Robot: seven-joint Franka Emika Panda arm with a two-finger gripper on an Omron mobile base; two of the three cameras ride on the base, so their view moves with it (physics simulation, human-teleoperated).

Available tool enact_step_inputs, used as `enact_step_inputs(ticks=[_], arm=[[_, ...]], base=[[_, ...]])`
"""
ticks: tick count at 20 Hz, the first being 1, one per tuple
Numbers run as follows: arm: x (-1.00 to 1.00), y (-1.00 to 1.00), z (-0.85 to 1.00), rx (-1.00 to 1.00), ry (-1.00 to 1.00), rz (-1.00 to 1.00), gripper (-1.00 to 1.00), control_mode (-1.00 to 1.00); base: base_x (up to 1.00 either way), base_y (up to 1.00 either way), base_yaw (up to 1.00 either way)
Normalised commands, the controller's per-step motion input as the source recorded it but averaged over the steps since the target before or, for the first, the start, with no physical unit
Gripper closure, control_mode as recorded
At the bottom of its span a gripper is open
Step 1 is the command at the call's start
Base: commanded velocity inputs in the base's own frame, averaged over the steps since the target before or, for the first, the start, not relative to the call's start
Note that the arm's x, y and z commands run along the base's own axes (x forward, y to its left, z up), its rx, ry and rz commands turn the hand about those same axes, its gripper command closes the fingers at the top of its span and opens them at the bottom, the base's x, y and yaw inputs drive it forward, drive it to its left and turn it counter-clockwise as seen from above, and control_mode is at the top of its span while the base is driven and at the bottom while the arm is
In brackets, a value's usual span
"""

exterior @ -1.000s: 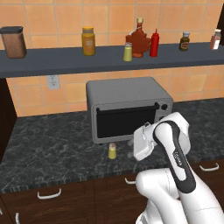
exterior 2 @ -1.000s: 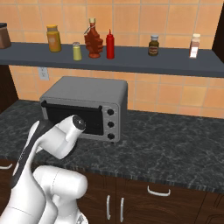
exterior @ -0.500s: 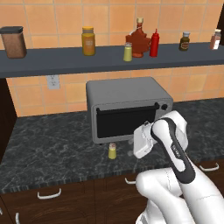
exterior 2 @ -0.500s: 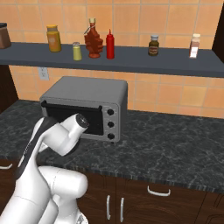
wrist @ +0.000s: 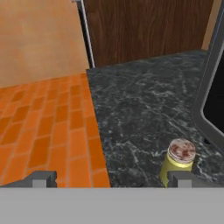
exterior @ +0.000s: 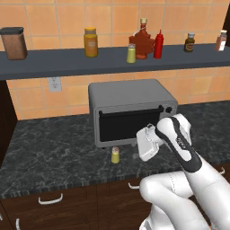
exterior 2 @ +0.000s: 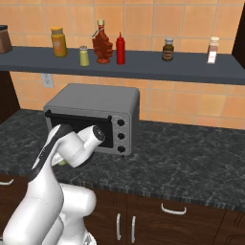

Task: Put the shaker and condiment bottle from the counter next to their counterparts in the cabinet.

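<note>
Dark speckled stone counter (wrist: 140, 105): I see it spread beyond my fingers | grey toaster oven (exterior: 130, 110): beside fingers | two-finger gripper (wrist: 111, 177): fingers spread wide, gripping nothing | small yellow-green shaker with brownish cap (wrist: 178, 159): upright on the counter, just inside one fingertip (wrist: 181, 177), before the oven.

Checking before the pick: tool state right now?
Tool: open, holding nothing; the small yellow-green shaker with a brownish cap stands on the counter by one fingertip.

Two shakers (exterior: 115, 155) (exterior: 131, 54), six other shelf containers, maybe one toaster oven (exterior: 130, 117).
</note>
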Motion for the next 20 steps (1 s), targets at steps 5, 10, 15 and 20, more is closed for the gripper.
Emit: enact_step_inputs(ticks=[5, 10, 15, 20], arm=[[-0.23, 0.36, -1.0, 0.11, -0.18, -0.04, -1.0, -1.0], [-0.34, 0.38, -1.0, 0.07, -0.19, -0.04, -1.0, -1.0], [-0.17, 0.22, -0.91, 0.06, -0.16, -0.06, -1.0, -1.0], [-0.26, 0.23, -0.88, 0.04, -0.15, -0.08, -1.0, -1.0]], base=[[0.0, 0.0, 0.0], [0.0, 0.0, 0.0], [0.0, 0.0, 0.0], [0.0, 0.0, 0.0]])
